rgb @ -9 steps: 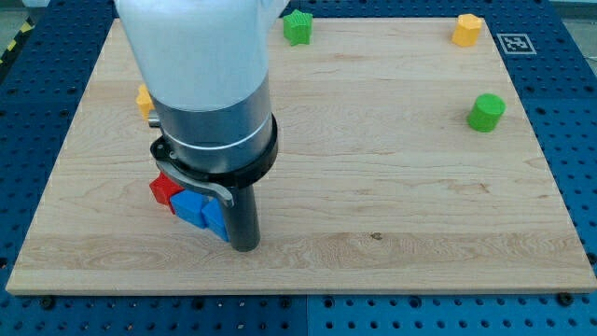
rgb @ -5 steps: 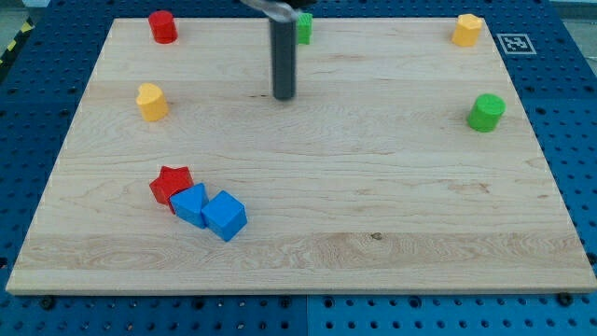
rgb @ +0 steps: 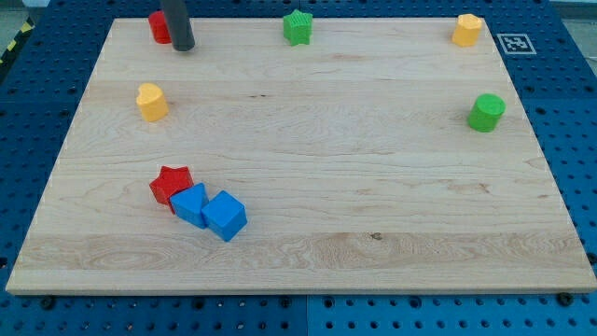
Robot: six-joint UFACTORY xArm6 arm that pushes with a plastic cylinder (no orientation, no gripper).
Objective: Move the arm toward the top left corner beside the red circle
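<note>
The red circle block sits near the board's top left corner, partly hidden behind the dark rod. My tip rests on the board just right of and slightly below the red circle, close against it. Whether they touch I cannot tell.
A yellow block lies at the left. A red star and two blue blocks cluster at the lower left. A green star is at top centre, a yellow block top right, a green cylinder at right. The wooden board ends near the red circle.
The rod has moved from beside the blue blocks at the lower left, up to the top centre, then left to the red circle. No block has moved.
</note>
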